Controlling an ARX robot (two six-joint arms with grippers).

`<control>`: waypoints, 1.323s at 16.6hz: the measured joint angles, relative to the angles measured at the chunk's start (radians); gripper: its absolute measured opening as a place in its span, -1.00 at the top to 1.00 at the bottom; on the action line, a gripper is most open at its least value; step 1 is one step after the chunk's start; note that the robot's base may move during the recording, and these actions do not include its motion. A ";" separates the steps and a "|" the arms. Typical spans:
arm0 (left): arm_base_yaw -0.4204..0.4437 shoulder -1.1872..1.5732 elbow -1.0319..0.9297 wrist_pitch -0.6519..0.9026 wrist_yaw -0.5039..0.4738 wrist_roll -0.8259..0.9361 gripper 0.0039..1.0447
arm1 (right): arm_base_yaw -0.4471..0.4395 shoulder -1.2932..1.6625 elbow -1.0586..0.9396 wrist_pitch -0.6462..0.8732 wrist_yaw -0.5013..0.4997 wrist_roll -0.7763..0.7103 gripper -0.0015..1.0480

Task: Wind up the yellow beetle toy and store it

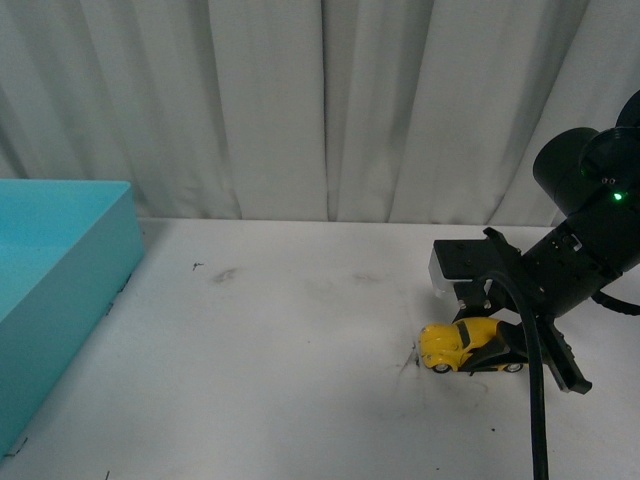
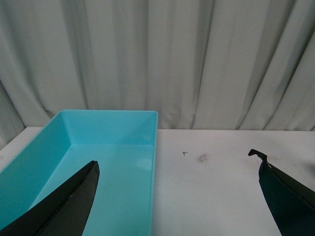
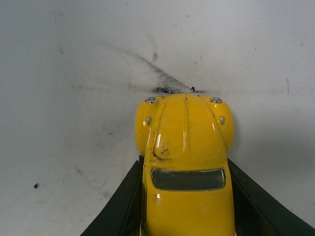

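Observation:
The yellow beetle toy [image 1: 458, 343] rests on its wheels on the white table [image 1: 300, 380] at the right, nose pointing left. My right gripper [image 1: 492, 350] is shut on the toy's rear half. In the right wrist view the yellow beetle toy [image 3: 186, 162] fills the middle, and a black finger [image 3: 120, 206] presses each flank. My left gripper [image 2: 179, 196] is out of the front view. Its wrist view shows it open and holding nothing, hanging over the near right edge of the turquoise bin [image 2: 106, 162].
The turquoise bin [image 1: 50, 290] stands at the table's left edge, open-topped and with nothing inside. Grey curtains [image 1: 320, 100] hang behind the table. Dark scuff marks [image 3: 162, 83] streak the table just ahead of the toy's nose.

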 joint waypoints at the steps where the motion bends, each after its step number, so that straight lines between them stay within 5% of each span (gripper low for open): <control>1: 0.000 0.000 0.000 0.000 0.000 0.000 -0.88 | -0.004 -0.007 -0.017 0.013 -0.002 0.004 0.20; 22: 0.000 0.000 0.000 0.000 0.000 0.000 -0.88 | -0.318 -0.118 -0.332 0.101 -0.142 -0.020 0.20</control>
